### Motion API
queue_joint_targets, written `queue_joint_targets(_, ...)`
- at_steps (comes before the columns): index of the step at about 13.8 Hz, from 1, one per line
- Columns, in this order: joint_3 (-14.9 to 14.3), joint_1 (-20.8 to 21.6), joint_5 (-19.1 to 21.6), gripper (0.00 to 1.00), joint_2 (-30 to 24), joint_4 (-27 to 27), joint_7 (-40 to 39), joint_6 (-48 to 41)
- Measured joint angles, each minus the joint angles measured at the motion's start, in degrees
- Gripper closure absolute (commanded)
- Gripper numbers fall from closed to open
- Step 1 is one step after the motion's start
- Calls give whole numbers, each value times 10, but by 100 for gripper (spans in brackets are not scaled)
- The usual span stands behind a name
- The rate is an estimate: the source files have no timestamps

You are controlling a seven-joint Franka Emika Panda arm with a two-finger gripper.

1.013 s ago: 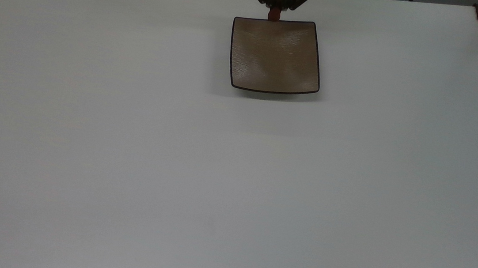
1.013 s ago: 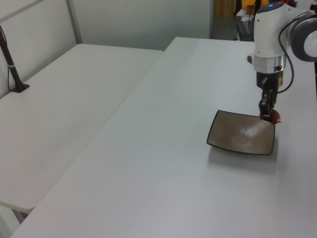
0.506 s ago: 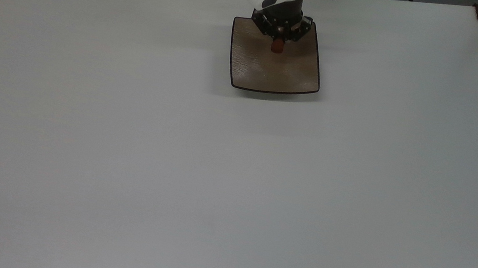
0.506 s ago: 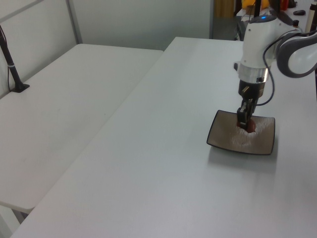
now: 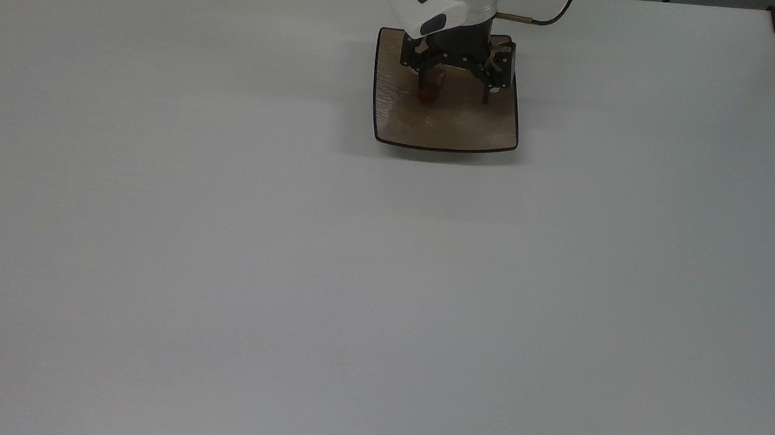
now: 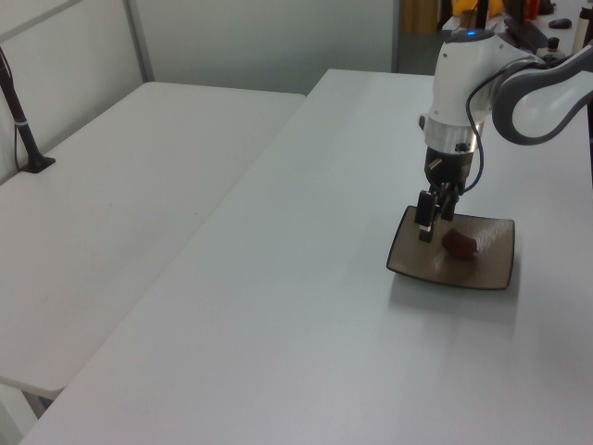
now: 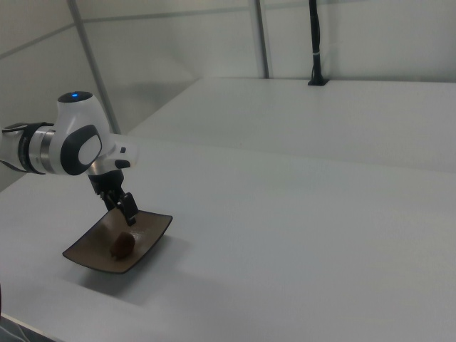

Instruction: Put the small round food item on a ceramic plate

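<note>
While arm hangs over it, white worktop (image 5: 213,228) carries ceramic plate (image 5: 469,129) near far edge in top view. Gripper (image 5: 455,89) above plate, fingers spread wide, holding nothing. Small round food item (image 6: 458,245) lies on plate, free of fingers.

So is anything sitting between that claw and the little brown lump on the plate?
Nothing: in the left view the open gripper hangs beside the food item, with bare plate between them.
</note>
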Motion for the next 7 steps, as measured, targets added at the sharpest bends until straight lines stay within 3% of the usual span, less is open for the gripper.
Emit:
queue_joint_targets(2, 0, -5, -9, 0, -1, 28, -10, -47)
queue_joint_targets(5, 0, -32, -24, 0, -9, 107, -168, -209)
queue_joint_targets(7, -1, -56, -38, 0, -21, 148, -246, -269)
